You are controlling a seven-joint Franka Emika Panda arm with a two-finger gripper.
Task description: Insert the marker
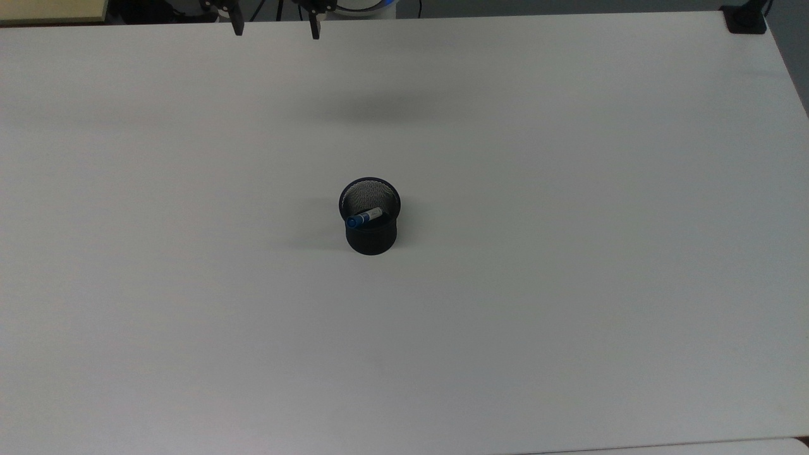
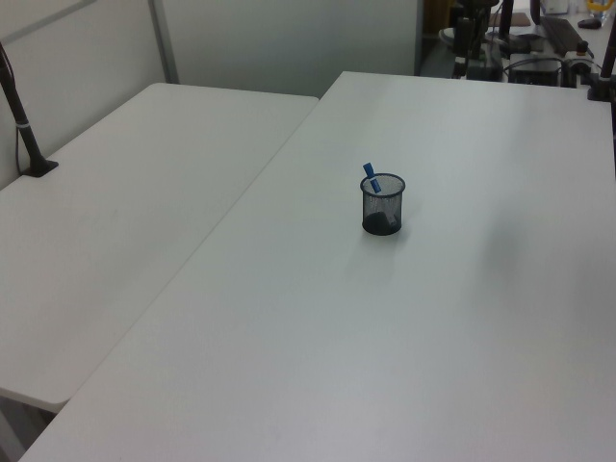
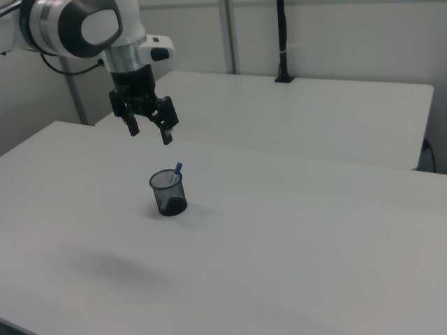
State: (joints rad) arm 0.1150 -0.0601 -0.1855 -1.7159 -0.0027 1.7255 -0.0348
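The marker (image 1: 364, 218) leans inside the black mesh cup (image 1: 370, 216) in the middle of the white table (image 1: 569, 253). Its blue cap pokes above the cup's rim on the top view's left. In the left view the marker's blue cap (image 2: 370, 175) sticks out over the cup (image 2: 383, 205). In the right view the marker (image 3: 177, 169) rises from the cup (image 3: 168, 193), and my gripper (image 3: 149, 133) hangs open and empty well above the cup, toward the right view's left. In the top view the gripper (image 1: 275, 29) sits at the table's far edge.
A black clamp (image 1: 746, 19) grips the table's corner at the top view's upper right. A second white table (image 2: 115, 202) adjoins on the left view's left, with a black post (image 2: 19, 115) on it. Desk equipment (image 2: 549, 38) stands beyond the far edge.
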